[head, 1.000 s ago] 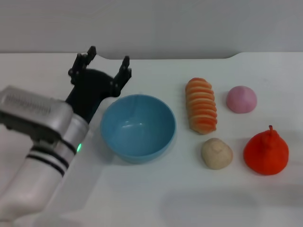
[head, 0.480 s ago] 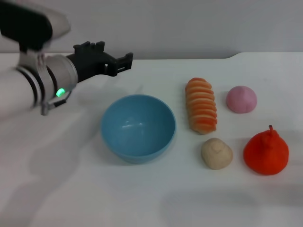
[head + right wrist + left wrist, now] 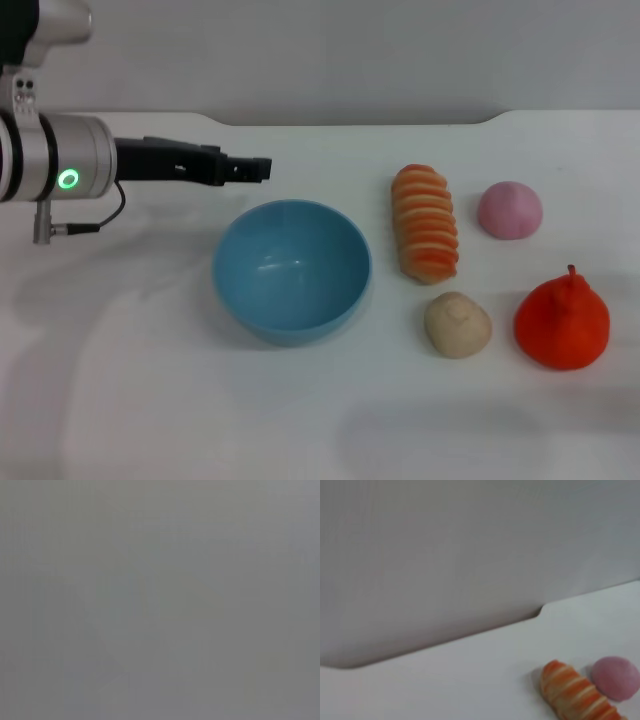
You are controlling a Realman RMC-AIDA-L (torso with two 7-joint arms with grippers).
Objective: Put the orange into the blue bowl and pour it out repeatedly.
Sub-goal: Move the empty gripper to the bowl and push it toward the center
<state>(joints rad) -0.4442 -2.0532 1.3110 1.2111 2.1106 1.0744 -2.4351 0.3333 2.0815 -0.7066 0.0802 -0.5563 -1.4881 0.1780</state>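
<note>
Orange [image 3: 562,325] sits nearest the robot, on the white table [image 3: 300,430] toward the right, resting on its own with nothing touching it; it is bright red-orange, roundish and a little lumpy like a soft toy, with a small pointed stem nub sticking up from the top. Just beside it, toward the middle, lies a beige ball [image 3: 458,324], smaller and apart from it by a narrow gap. Blue bowl [image 3: 291,268] stands upright near the table's centre, light blue, smooth, deep, and empty, its mouth facing up, so it looks ready to receive the fruit; the loading step is not yet done. Farther back, a striped roll [image 3: 426,222] in orange and cream lies lengthwise beside the bowl, and a pink dome [image 3: 510,210] sits to the right of it; both also show in the left wrist view, roll [image 3: 575,695] and dome [image 3: 616,677]. Left gripper [image 3: 255,168] hangs above the table behind the bowl's far left rim, arm level and pointing across toward the right, seen edge-on, so whether its jaws stand apart or together cannot be told; it appears to carry nothing. It is well apart from the orange, so a reach across the bowl seems needed. Right gripper is out of sight; its wrist view shows only grey.
</note>
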